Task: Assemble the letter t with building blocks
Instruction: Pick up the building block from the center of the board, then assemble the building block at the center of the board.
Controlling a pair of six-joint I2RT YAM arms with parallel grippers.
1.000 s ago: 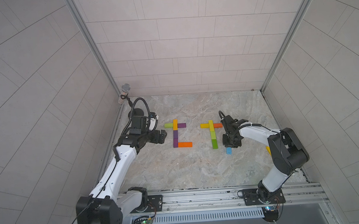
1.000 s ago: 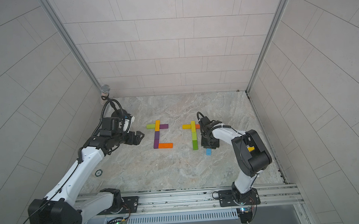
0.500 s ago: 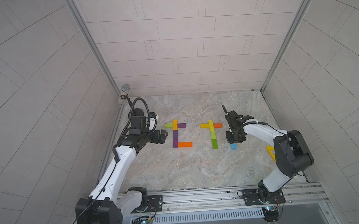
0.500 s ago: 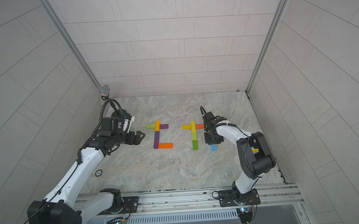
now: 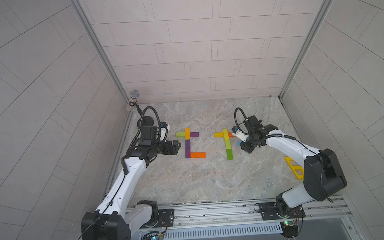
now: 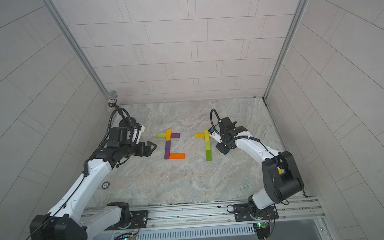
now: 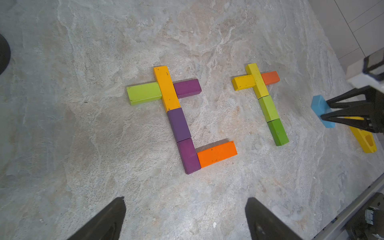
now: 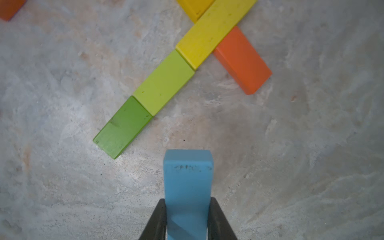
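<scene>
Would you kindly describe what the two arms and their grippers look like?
The left arm and right arm both have white links, bulky black joint housings and a looping black cable at the wrist. The left gripper and right gripper are black, with slim fingers tapering to narrow tips. I can read no markings.

no readable text anywhere, only illegible scuffs on the light blue block [image 8: 188,182]
</scene>
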